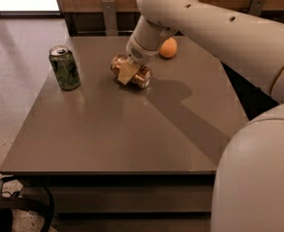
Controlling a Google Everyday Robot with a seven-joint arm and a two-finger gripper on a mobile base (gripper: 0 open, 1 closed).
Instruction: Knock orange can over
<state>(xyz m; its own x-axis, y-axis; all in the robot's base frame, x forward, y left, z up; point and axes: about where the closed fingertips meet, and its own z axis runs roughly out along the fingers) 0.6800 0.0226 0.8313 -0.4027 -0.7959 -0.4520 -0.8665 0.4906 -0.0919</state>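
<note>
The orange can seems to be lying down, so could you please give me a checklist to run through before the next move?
1. Orange can on its side on the table: ok.
2. Gripper on the can's middle, let go of it: cannot tell.
3. Green can upright, well apart from the orange can: ok.
4. Orange fruit apart from the orange can, behind it: ok.
5. Orange can away from the table's edges: ok.
</note>
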